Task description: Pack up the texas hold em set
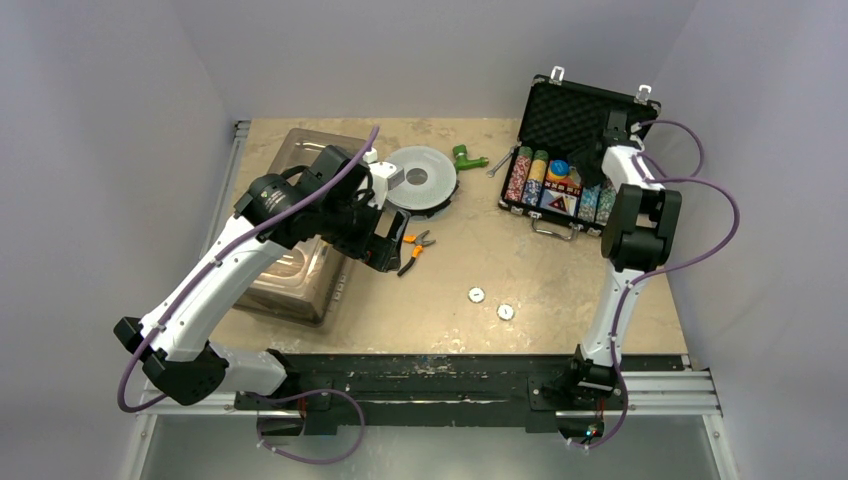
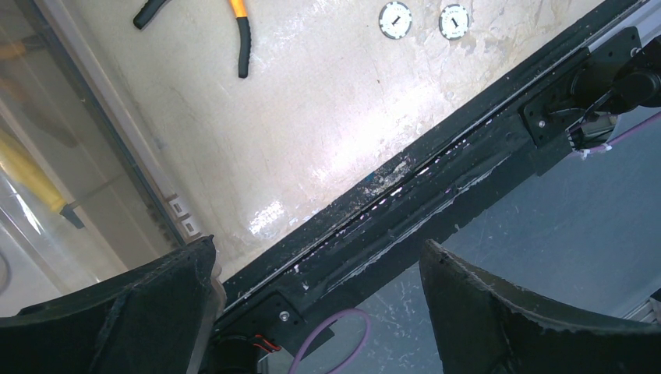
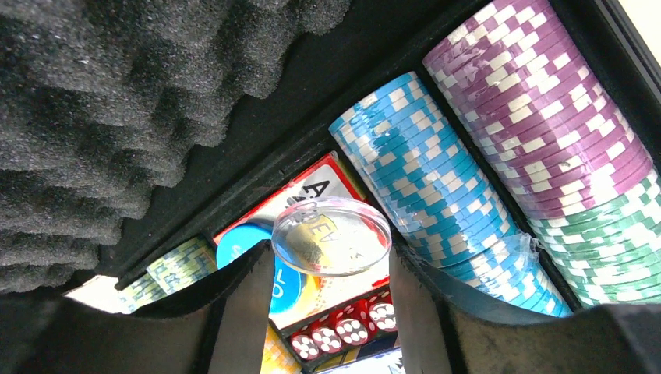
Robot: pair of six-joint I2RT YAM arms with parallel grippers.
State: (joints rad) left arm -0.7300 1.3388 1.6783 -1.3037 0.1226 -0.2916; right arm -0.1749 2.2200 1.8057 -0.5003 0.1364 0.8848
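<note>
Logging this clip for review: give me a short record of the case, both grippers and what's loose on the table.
case: open, lid up, chip rows inside
right gripper: over case, half open, clear disc between fingers
left gripper: open, empty, near pliers
loose items: two white discs, pliers

Up top, looking down from the near side, whole table (image 1: 450,280) in frame. Left wrist, high, facing back at the near rail (image 2: 436,195), sharing two white buttons (image 2: 395,19) with top. Right wrist, nose-deep inside the briefcase (image 3: 117,117).
</note>
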